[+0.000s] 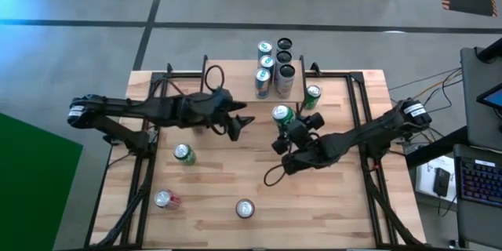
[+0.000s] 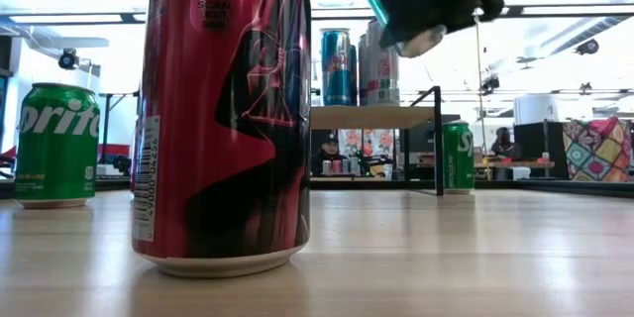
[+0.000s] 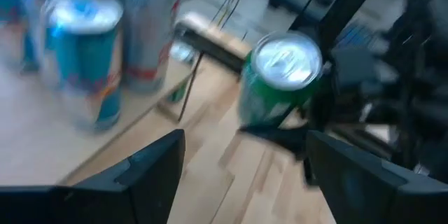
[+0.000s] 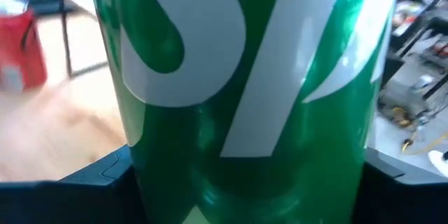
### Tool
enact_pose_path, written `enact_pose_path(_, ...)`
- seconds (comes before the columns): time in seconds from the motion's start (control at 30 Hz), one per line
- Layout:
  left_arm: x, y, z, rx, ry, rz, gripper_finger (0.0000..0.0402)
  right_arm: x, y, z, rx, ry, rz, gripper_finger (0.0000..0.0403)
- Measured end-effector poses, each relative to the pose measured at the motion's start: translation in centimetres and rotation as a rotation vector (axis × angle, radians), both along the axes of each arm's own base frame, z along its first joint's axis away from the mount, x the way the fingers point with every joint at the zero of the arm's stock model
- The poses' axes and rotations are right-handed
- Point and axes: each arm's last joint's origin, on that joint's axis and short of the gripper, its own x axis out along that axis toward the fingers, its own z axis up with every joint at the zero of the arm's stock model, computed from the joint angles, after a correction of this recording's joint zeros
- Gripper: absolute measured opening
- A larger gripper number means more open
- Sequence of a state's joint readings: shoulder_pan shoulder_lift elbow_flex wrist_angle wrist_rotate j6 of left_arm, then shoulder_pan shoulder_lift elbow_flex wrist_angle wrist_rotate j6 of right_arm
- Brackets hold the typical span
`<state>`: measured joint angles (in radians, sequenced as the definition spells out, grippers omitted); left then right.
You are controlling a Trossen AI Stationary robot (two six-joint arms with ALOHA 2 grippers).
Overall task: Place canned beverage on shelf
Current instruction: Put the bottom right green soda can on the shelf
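The shelf [image 1: 292, 86] stands at the table's far middle on thin black legs, with several cans [image 1: 267, 61] upright on its light-wood top [image 2: 376, 117]. My right gripper [image 1: 287, 125] is shut on a green Sprite can [image 1: 281, 114], held in the air just near of the shelf. It shows high up in the low view [image 2: 401, 5]. My left gripper [image 1: 239, 123] is open and empty, left of that can, and its own view [image 3: 245, 175] looks at the can [image 3: 280, 77]. My right gripper pinches the green can's side wall [image 4: 245, 98] between its two fingers [image 4: 98, 175], one on each side. The fingers come from the table's near right side. The can is lifted clear of the table and tilted [image 2: 401, 5].
Another green can [image 1: 313, 94] stands on the table by the shelf's right leg. A green can [image 1: 183, 154], a red can [image 1: 164, 198] and another can [image 1: 245, 208] stand on the near half of the table. The red can [image 2: 223, 109] fills the low view's front.
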<state>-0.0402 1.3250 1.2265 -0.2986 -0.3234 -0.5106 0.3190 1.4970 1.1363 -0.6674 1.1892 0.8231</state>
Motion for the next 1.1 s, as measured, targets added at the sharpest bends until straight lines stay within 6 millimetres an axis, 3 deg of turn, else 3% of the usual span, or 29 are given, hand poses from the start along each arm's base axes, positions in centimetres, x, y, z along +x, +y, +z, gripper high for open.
enact_pose_path(0.37,2.4,-0.3,0.9,0.098,-0.077,-0.098,0.0293,2.9,0.6,3.0,-0.050,-0.030,0.002,0.0301)
enact_pose_path(0.77,5.9,-0.4,0.5,0.187,-0.050,-0.120,0.0373,3.7,0.9,5.0,-0.086,0.000,0.062,0.0303)
enact_pose_path(0.93,6.8,-0.5,0.6,0.213,-0.037,-0.132,0.0356,3.7,0.9,4.9,-0.077,0.015,0.071,0.0303)
enact_pose_path(1.1,6.6,-0.5,0.9,0.224,-0.044,-0.129,0.0303,3.7,0.9,5.1,-0.071,0.003,0.074,0.0304)
